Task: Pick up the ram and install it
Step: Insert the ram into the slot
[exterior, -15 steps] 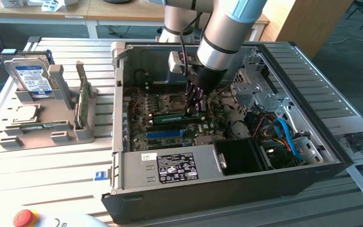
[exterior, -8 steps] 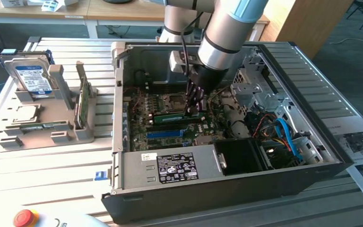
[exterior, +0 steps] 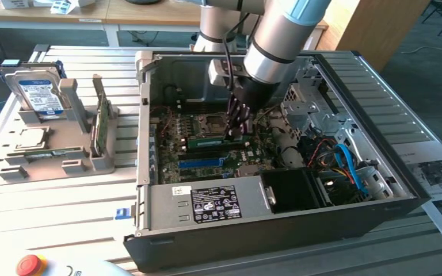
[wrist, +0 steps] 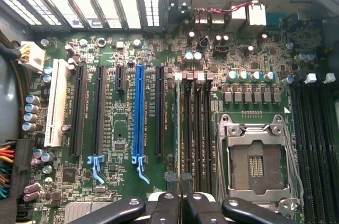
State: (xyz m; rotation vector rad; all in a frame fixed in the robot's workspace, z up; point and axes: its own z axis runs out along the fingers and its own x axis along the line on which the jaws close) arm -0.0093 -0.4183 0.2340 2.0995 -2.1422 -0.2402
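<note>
**Inspector:** Setting first. Exterior view: a slatted metal bench [exterior: 60, 201] carries an open computer case [exterior: 205, 230] lying on its side. A grey parts holder [exterior: 60, 161] stands beside it, toward the exterior view's left.

**Clerk:** And the arm?

**Inspector:** It reaches down into the case. The hand [exterior: 239, 133] sits low over the motherboard [exterior: 198, 161], drawn narrow. A thin green stick, the ram [exterior: 205, 140], lies at the fingertips and runs from them toward the exterior view's left. I judge it gripped, not lying loose.

**Clerk:** Its long axis?

**Inspector:** Roughly parallel to the case wall that bears the label plate [exterior: 214, 204].

**Clerk:** Wrist view?

**Inspector:** It agrees. The hand [wrist: 181, 205] has its fingers [wrist: 164, 208] nearly together, closed on the ram [wrist: 177, 128], which is seen edge-on as a thin line. The ram runs straight out from the fingertips, parallel to the black memory slots [wrist: 198, 128]. It is over the outermost slot or just beside it; I cannot tell which. The processor socket [wrist: 253, 160] lies on the far side of those slots. The blue slot strip [wrist: 139, 113] is well apart.

**Clerk:** Is it seated?

**Inspector:** I cannot tell whether it touches the slot. In my judgement it is aligned with the slot but not yet installed.
</note>
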